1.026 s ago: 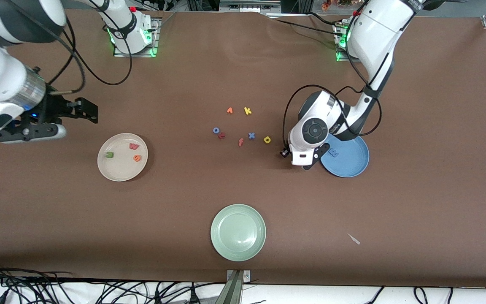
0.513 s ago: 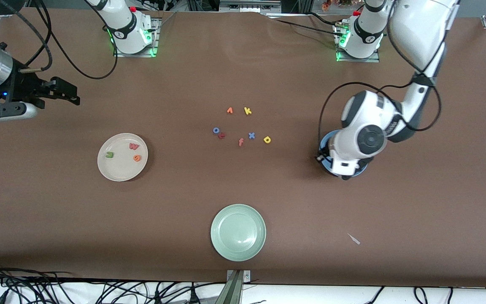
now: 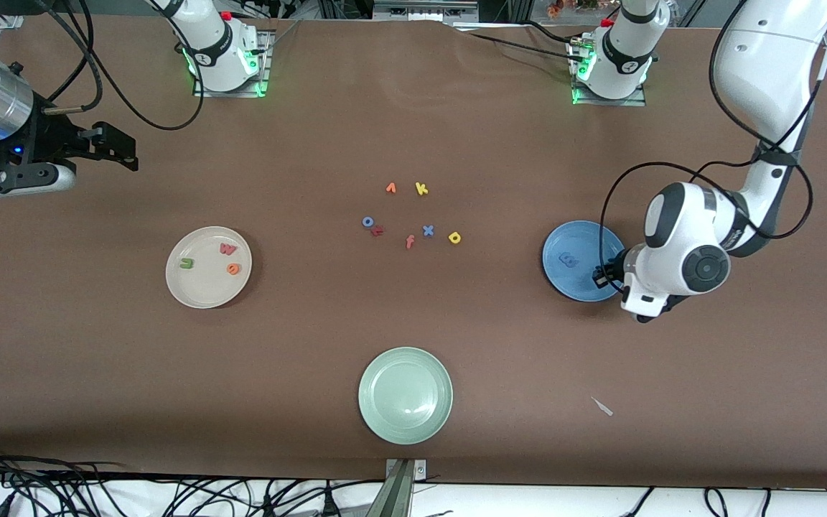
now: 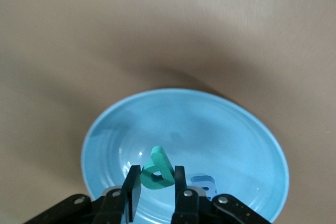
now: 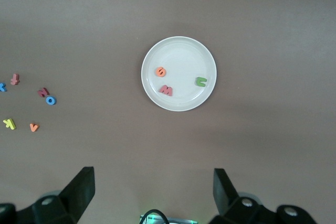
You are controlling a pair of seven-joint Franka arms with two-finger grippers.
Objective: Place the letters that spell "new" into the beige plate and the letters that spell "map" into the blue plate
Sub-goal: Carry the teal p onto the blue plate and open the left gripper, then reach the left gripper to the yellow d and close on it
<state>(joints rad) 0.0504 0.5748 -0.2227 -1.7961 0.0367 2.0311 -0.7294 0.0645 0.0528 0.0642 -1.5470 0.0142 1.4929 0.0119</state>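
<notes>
Left gripper (image 4: 157,192) is clamped on the teal p (image 4: 157,170), holding it in the air over the blue plate (image 3: 558,278) at the left arm's end of the table. One letter already lies in that plate, the blue m (image 3: 568,259). Right gripper (image 5: 152,192) hangs high with its fingers spread wide and nothing between them, looking down on the beige plate (image 3: 202,291) at the right arm's end of the table. That plate holds the green n (image 3: 186,263), the orange e (image 3: 233,269) and the red w (image 3: 227,248). Out on the bare table between the two plates, the yellow a (image 3: 454,238) lies among the leftover letters, just beside a blue x (image 3: 428,230)
</notes>
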